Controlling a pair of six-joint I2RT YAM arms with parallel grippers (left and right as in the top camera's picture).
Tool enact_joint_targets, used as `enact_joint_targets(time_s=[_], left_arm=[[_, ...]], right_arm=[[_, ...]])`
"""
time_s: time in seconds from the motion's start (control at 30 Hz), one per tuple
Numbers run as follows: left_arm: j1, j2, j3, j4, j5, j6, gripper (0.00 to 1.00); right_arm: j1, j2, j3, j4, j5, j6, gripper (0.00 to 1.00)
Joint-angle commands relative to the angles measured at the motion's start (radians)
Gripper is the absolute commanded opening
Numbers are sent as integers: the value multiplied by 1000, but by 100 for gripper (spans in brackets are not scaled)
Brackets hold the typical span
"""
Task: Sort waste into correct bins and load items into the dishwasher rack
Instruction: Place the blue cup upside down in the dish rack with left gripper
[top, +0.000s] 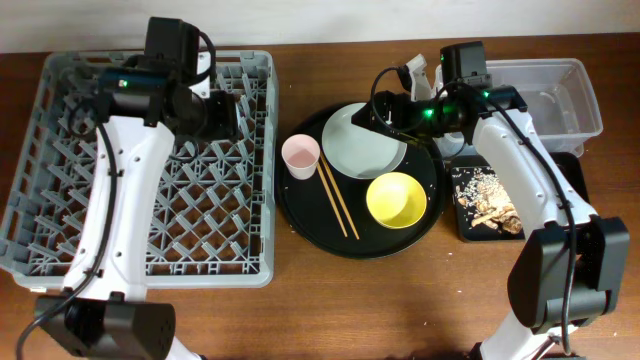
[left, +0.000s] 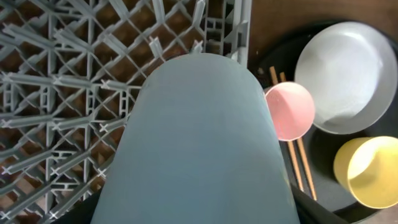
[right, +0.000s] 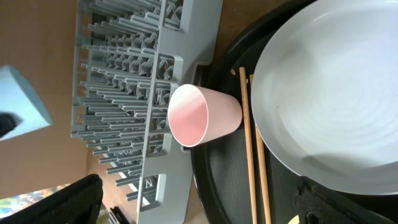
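Overhead, the left fingers hang above the dishwasher rack's tray-side edge, and the right fingers sit over the grey-green plate on the round black tray — that arm is the nearer to it. From the left wrist, the fingers grip the light-blue cup, its long axis running straight out from them, with rack lattice directly beneath. From the right wrist, the fingers look spread wide and empty — the plate lies just ahead, with chopsticks and pink cup beyond its edge.
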Motion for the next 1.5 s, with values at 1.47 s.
enact_joint_targets(time_s=[1.47], left_arm=[[-74, 153, -69, -226, -2, -10, 41]], right_arm=[[113, 0, 0, -48, 135, -40, 99]])
